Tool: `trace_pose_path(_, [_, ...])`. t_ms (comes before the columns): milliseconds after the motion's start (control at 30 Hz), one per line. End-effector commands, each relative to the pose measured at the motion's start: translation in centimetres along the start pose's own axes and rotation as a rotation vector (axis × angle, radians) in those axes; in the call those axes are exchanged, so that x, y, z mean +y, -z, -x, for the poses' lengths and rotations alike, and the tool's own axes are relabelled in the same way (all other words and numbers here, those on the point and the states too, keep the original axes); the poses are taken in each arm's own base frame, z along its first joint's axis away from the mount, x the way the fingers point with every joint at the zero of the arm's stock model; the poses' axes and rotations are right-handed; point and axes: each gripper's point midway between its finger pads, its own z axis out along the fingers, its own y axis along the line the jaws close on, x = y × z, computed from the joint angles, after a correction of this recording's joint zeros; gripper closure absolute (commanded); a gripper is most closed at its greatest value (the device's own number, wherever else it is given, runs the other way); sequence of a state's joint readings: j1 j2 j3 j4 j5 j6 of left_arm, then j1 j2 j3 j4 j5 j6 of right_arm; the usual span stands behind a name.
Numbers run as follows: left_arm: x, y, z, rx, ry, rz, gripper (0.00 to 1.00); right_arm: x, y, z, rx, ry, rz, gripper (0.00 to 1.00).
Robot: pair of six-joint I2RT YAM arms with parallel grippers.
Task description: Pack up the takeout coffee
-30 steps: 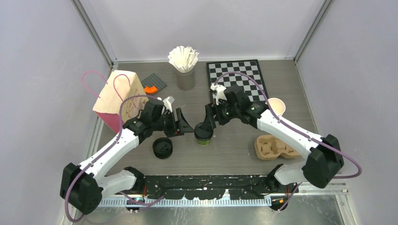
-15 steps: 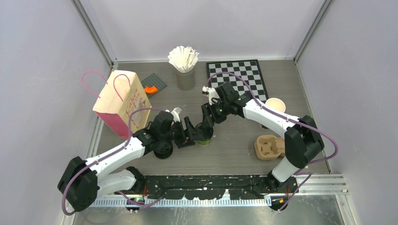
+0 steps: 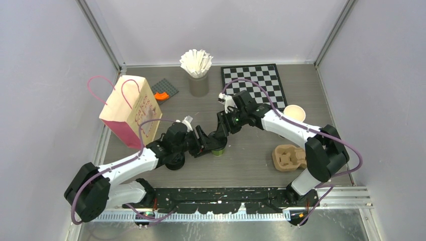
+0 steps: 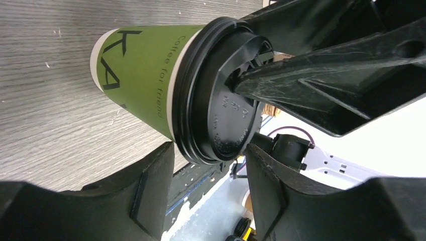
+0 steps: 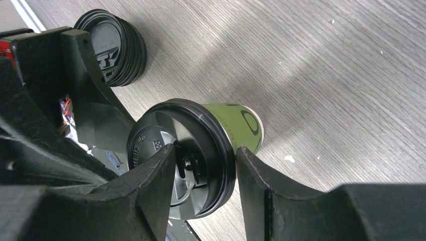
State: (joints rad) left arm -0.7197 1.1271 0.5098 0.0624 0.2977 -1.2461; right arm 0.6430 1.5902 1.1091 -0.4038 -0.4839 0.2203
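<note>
The green coffee cup [image 4: 145, 75] stands upright on the grey table [image 5: 326, 75], about the middle of it, with its black lid [image 5: 150, 145] on. Both arms reach in low and meet over it, one from each side.

The left gripper [image 4: 210, 150] comes at the cup from the left. Its fingers stand partly apart, with the lower edge of the lid's rim between their tips. One tip sits against the rim where it meets the green wall. I cannot tell whether they are pressing on the lid or only flanking it.

The right gripper [image 5: 206, 150] comes from the far right side. One of its fingers lies across the top of the lid, by the raised sip spout. The other runs down just outside the rim, next to the cup's wall. These jaws are also partly apart around the rim, and again I cannot tell if they have a real grip.

A stack of spare black lids [image 5: 113, 47] sits just left of the cup, half under the left arm. The brown cup carrier [image 3: 287, 156] lies well to the right, and a white open cup [image 3: 295, 113] stands beyond it. The cream bag with pink handles [image 3: 128, 108] stands at the left edge, well apart from the cup.
</note>
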Motion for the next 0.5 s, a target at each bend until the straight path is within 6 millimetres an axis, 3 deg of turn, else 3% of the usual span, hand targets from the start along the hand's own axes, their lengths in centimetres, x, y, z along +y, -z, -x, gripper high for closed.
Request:
trace_pose_path(0, [-0.3, -0.5, 0.8, -0.054, 0.000, -0.027, 0.46, -1.0, -0.4, -1.0, -0.002, -0.021, -0.034, 0.49])
trace_pose_path(467, [2.0, -0.4, 0.9, -0.085, -0.005, 0.050, 0.65, -2.0, -0.7, -2.3, 0.009, -0.045, -0.066, 0.50])
